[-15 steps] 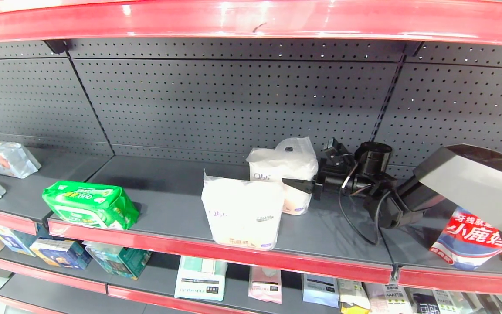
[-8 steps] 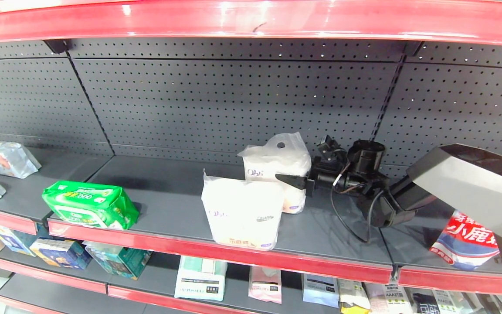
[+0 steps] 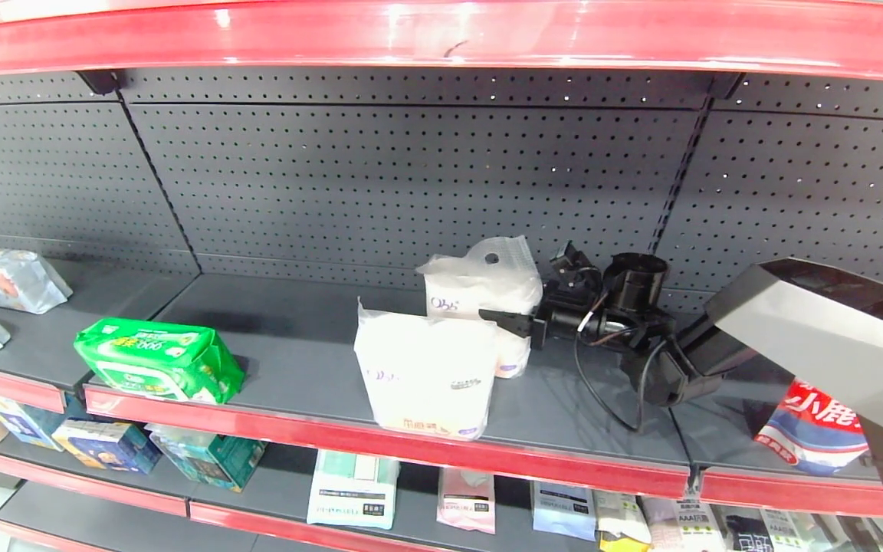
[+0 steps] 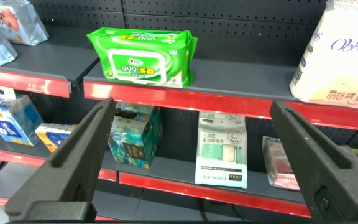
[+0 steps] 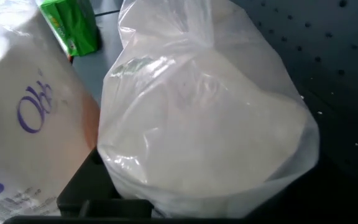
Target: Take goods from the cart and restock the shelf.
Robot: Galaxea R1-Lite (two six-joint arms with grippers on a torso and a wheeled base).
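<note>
While left gripper (image 4: 191,107) gapes, right gripper (image 3: 504,316) pinches the bagged white pack (image 3: 480,285) on shelf (image 3: 296,337).

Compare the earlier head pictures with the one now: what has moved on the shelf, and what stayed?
The right gripper, shut on the rear tissue pack, carried it slightly left along the shelf, further behind the front tissue pack. That front one and the green wipes stayed put.
</note>
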